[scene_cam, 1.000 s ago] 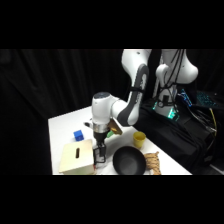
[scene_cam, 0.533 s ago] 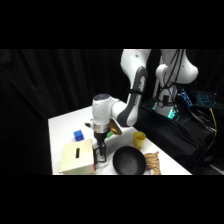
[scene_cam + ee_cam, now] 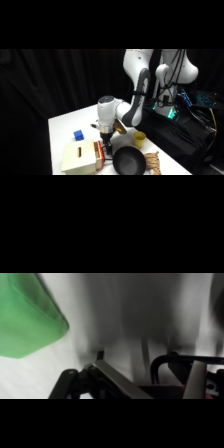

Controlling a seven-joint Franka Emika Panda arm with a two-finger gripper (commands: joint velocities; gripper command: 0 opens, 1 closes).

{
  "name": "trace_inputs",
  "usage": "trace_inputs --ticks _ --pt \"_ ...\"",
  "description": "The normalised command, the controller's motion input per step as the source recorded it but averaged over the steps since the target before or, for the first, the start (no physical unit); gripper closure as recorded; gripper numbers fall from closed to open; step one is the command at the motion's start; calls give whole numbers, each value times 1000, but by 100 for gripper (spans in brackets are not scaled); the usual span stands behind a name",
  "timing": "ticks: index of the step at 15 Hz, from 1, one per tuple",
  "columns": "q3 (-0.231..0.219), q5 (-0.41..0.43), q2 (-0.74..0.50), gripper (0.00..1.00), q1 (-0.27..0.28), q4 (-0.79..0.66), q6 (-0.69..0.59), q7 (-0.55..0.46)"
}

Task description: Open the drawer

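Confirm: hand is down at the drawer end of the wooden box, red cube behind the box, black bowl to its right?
Not quite: the cube behind the wooden box is blue, not red, as the side view shows. The rest holds: the hand is down at the drawer end, and the black bowl sits to the right.

Drawer box [image 3: 82, 157] at table's [image 3: 65, 125] near edge; bowl [image 3: 129, 162] right of it; cube [image 3: 78, 134] behind box; cup [image 3: 139, 138] behind bowl.
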Motion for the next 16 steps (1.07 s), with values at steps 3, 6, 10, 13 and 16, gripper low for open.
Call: trace_inputs --ticks 3,6,10,13,16 --pt "-174 -113 -351 0 195 -501 117 36" --pt "-199 -160 -371 0 207 -478 117 94" --pt "-161 -176 -354 0 187 -395 73 136" --pt "-120 -175 -294 0 124 -275 24 119" --pt "-121 -178 -272 0 96 -220 -12 106"
